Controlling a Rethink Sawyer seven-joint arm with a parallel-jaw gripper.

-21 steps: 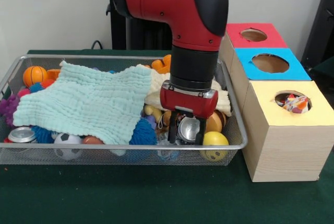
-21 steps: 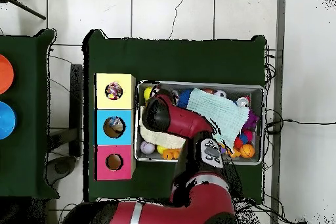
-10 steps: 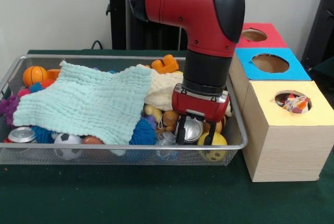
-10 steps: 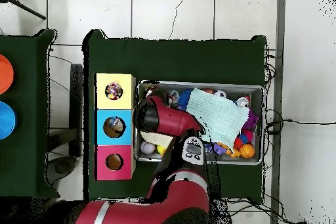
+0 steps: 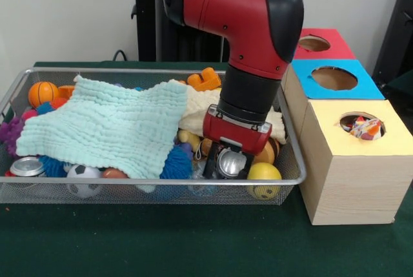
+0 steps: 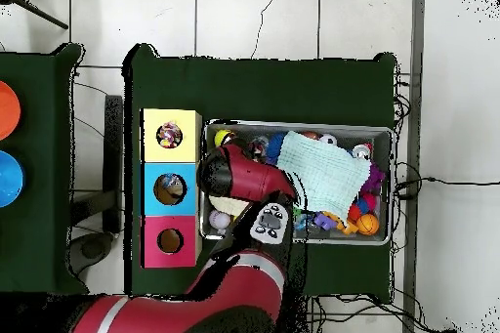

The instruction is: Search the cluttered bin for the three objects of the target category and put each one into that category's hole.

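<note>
**Bin search: gripper down in the clutter with a silver can**

We log the gripper (image 5: 228,164) lowered into the wire bin (image 5: 292,161) at its end nearest the boxes. Its black fingers (image 5: 211,166) stand either side of a silver can (image 5: 231,164), closed against it.

- Just right of the gripper: a yellow ball (image 5: 264,175), touching the bin's front wall.
- Behind the gripper: a cream cloth (image 5: 197,110), partly hidden by the arm (image 5: 239,19).
- Left of the gripper: a blue spiky ball (image 5: 177,164), and over it a mint cloth (image 5: 110,126) covering most of the bin.
- Far left: a second can (image 5: 26,167), a soccer ball (image 5: 81,179), a basketball (image 5: 42,93).
- Right of the gripper, outside the bin: a yellow box (image 5: 352,161) with something lying in its hole, then a blue box (image 5: 335,78) and a red box (image 5: 315,43).

In the overhead view we see the arm covering the gripper.
</note>
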